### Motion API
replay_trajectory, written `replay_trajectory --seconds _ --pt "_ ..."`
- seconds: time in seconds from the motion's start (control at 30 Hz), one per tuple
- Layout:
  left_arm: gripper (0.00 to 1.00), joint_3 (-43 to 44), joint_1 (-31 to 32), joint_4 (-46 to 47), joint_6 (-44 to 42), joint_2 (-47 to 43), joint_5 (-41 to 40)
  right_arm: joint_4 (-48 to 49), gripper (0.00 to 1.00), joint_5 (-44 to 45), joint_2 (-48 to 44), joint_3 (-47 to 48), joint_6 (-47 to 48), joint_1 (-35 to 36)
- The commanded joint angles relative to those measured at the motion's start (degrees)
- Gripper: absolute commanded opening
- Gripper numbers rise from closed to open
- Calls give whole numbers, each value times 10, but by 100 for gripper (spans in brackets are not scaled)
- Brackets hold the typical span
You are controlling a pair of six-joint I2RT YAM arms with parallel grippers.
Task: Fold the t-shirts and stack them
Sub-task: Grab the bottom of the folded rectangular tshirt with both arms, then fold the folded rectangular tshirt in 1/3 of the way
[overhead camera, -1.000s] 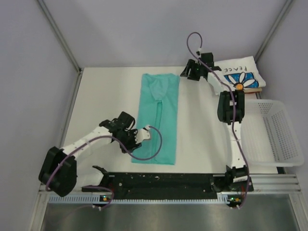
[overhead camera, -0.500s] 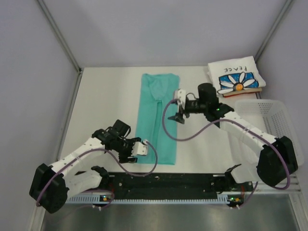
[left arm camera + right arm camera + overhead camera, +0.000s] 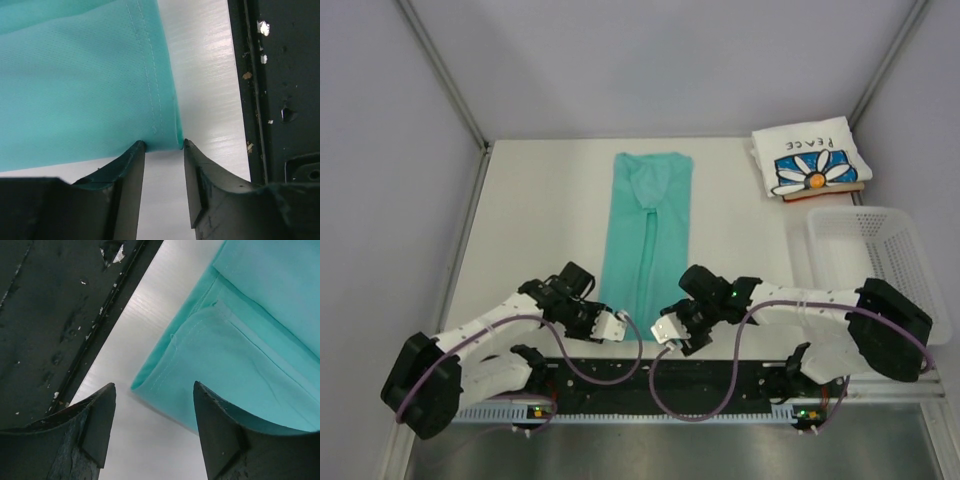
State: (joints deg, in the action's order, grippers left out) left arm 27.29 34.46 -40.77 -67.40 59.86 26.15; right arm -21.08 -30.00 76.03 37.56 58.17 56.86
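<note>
Basically, the plain teal-green cloth t-shirt [image 3: 645, 225] lies as a long folded strip mid-counter [image 3: 540, 200]. It looks light, limp and layered, so it's best pinched at the two near hem corners. Left gripper [image 3: 164, 145] is narrowly apart, tips straddling the near-left hem corner, not clamped. Right gripper [image 3: 155, 390] is wide apart above the near-right corner, holding nothing. White daisy-print t-shirt [image 3: 812, 160] sits folded far right.

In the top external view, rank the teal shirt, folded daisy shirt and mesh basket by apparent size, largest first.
1-2. The mesh basket and the teal shirt: too close to rank, and the right arm covers part of the basket.
3. The folded daisy shirt: clearly smallest.
</note>
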Motion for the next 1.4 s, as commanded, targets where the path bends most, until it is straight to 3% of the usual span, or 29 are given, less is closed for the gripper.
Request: replay_trajectory --seconds 0.0,0.1,0.23,0.3,0.33,0.5,0.7,0.93,1.17,1.37 --pt "36 4 15 26 9 18 -11 53 61 51 41 1 16 33" --pt "24 8 22 11 15 18 -21 39 51 70 72 8 17 41" --pt "0 24 25 -19 31 3 -20 17 20 88 76 8 7 43" --pt "0 32 24 -25 38 -13 -17 17 2 93 67 15 -13 41" --pt "0 34 25 -14 48 -23 -22 18 0 92 62 21 -24 37" --pt "0 108 13 37 149 -7 -100 62 0 79 44 67 -134 -30" --pt "0 235 -31 54 222 99 -133 140 0 28 57 130 -253 -149" --pt "0 424 -131 27 291 281 -124 176 0 15 176 240 -362 -255" --pt "0 570 -150 32 314 424 -162 194 0 13 295 363 -467 -315" --pt "0 637 -156 52 327 499 -184 183 0 24 355 414 -516 -337"
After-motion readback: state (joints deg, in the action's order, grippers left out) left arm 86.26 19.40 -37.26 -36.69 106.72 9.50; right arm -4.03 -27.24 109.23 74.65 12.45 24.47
